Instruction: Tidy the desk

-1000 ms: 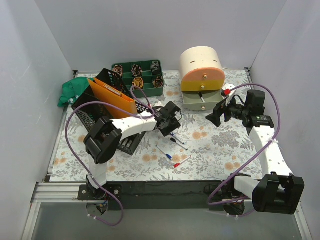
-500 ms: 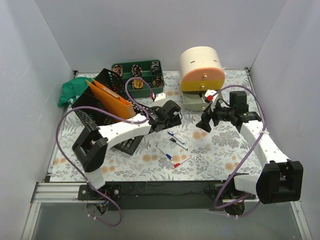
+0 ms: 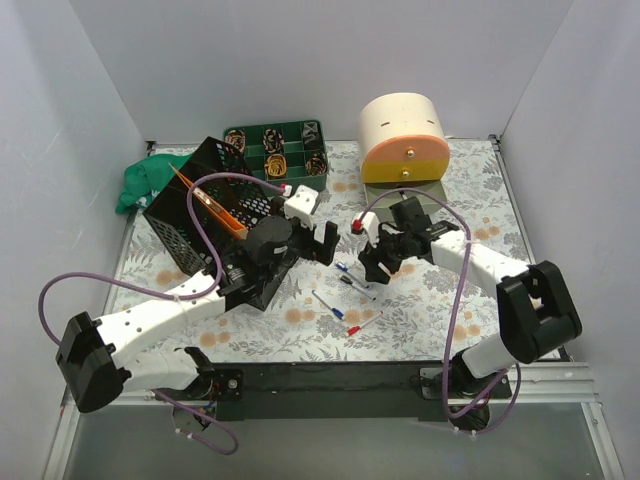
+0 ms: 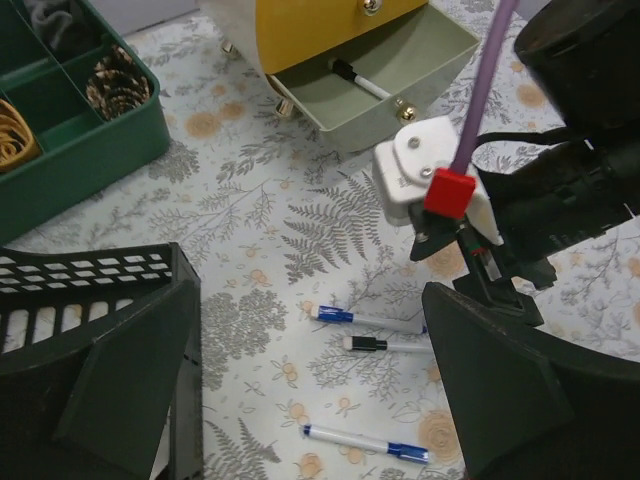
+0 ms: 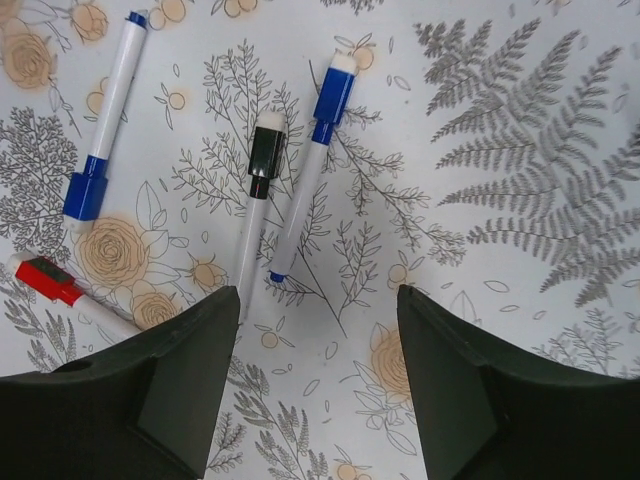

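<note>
The desk (image 3: 440,300) has a pale floral top. Several markers lie at its middle: a blue-capped one (image 3: 346,268), a black-capped one (image 3: 356,285), another blue one (image 3: 328,305) and a red one (image 3: 365,322). My right gripper (image 3: 375,264) hangs just right of the upper two, open and empty. In the right wrist view its fingers (image 5: 170,390) stand apart over bare desk, with the black-capped marker (image 5: 262,190) and blue marker (image 5: 315,150) just ahead. My left gripper (image 3: 325,240) is open and empty above the markers (image 4: 370,320).
A black mesh rack (image 3: 200,230) holding an orange folder (image 3: 215,205) stands at the left, with a green cloth (image 3: 145,180) behind it. At the back are a green compartment tray (image 3: 275,155) and a cream-and-yellow drawer unit (image 3: 403,140). Its bottom drawer (image 4: 400,75) is open with a marker inside.
My right gripper swung left and down from beside the drawer to the markers, its jaws narrowing a little. My left gripper opened wide while it rose high above the desk.
</note>
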### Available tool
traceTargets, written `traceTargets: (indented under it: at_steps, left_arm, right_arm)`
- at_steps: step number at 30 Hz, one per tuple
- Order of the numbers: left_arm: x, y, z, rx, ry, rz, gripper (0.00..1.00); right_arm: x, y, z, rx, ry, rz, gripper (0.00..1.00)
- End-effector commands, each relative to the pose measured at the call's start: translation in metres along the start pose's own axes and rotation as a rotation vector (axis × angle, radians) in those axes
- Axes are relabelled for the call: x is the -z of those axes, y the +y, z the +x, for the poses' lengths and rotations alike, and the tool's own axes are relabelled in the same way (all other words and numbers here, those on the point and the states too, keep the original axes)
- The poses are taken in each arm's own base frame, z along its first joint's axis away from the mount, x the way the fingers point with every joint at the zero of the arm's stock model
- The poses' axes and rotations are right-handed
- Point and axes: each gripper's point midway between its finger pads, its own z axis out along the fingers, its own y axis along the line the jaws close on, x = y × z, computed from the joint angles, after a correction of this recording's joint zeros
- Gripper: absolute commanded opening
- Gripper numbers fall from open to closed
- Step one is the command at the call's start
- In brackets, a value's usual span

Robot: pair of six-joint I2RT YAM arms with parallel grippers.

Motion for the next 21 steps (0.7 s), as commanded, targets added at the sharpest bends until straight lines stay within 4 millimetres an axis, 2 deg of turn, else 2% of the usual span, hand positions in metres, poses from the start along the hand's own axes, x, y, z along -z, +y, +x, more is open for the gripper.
traceTargets:
  at_steps: [1,3,4,5,7,12,21]
  left_arm:
    - [0.016,0.013,-0.017,-0.192,-0.111,0.006,0.98]
    - [0.024,0.014,-0.023,-0.189,-0.162,0.013,0.98]
    - [0.026,0.018,-0.012,-0.193,-0.153,0.006,0.98]
    - [0.031,0.020,-0.017,-0.184,-0.179,-0.001,0.98]
    - [0.033,0.026,-0.012,-0.194,-0.175,-0.021,0.98]
    - [0.032,0.026,-0.003,-0.190,-0.154,-0.011,0.98]
    - [0.031,0.025,0.000,-0.189,-0.145,-0.007,0.98]
  right_arm:
    - [-0.014,-0.012,-0.010,0.014,0.061,0.087,0.70]
    - [-0.020,-0.012,-0.009,0.008,0.075,0.086,0.70]
    - [-0.024,-0.010,-0.008,0.012,0.089,0.085,0.69]
    - [-0.025,-0.010,-0.007,0.011,0.097,0.085,0.69]
    - [-0.031,-0.008,-0.003,0.013,0.117,0.082,0.69]
    - [-0.041,-0.007,0.002,0.015,0.153,0.078,0.67]
    - [-0.051,-0.007,0.011,0.018,0.202,0.088,0.61]
